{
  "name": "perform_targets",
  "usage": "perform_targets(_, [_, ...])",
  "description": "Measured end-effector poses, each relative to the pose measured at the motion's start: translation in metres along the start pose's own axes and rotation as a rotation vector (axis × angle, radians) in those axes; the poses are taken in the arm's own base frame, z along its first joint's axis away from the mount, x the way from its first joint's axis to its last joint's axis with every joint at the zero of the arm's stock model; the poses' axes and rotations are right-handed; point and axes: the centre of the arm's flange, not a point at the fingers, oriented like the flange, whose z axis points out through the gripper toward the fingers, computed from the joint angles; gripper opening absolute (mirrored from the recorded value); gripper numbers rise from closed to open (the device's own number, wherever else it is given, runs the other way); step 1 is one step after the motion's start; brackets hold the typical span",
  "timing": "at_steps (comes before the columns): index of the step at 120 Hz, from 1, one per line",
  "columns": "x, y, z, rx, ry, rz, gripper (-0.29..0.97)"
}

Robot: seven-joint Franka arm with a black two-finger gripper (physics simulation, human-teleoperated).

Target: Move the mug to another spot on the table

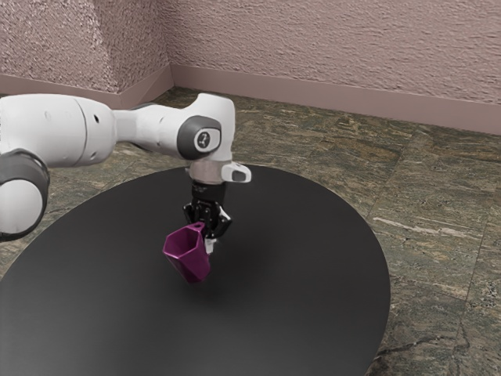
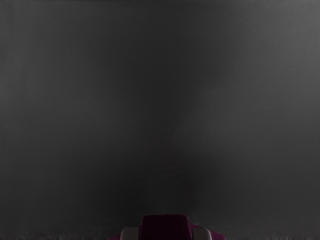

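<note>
Exterior view: arm enters from 9 o'clock and bends down over the round black surface (image 1: 313, 258). Tool (image 1: 207, 233) points down, pinching the handle of the purple mug (image 1: 188, 252). Mug is faceted and tilted, hanging at the tool's 7 o'clock near the middle of the surface, with a faint shadow under it. Wrist view: mug (image 2: 165, 226) just under the hand, a pale finger pad (image 2: 130, 234) on either side, dark surface (image 2: 160, 100) beyond.
</note>
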Motion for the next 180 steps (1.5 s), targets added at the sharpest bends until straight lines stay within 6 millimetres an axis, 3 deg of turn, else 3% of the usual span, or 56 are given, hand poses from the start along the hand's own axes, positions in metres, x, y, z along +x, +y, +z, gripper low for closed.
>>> perform_targets(22, [0.030,-0.035,0.001,-0.003,-0.044,-0.058,-0.07])
perform_targets(33, [0.040,-0.043,0.006,-0.013,-0.063,-0.071,-0.07])
perform_targets(61, [0.047,-0.046,0.025,-0.032,-0.114,-0.079,-0.06])
perform_targets(87, [0.055,-0.051,0.015,-0.036,-0.087,-0.089,-0.06])
perform_targets(141, [0.064,-0.051,0.034,-0.059,-0.114,-0.088,-0.06])
perform_targets(161, [0.065,-0.050,0.036,-0.070,-0.116,-0.091,0.31])
perform_targets(180, [0.069,-0.062,0.026,-0.051,-0.046,-0.113,0.50])
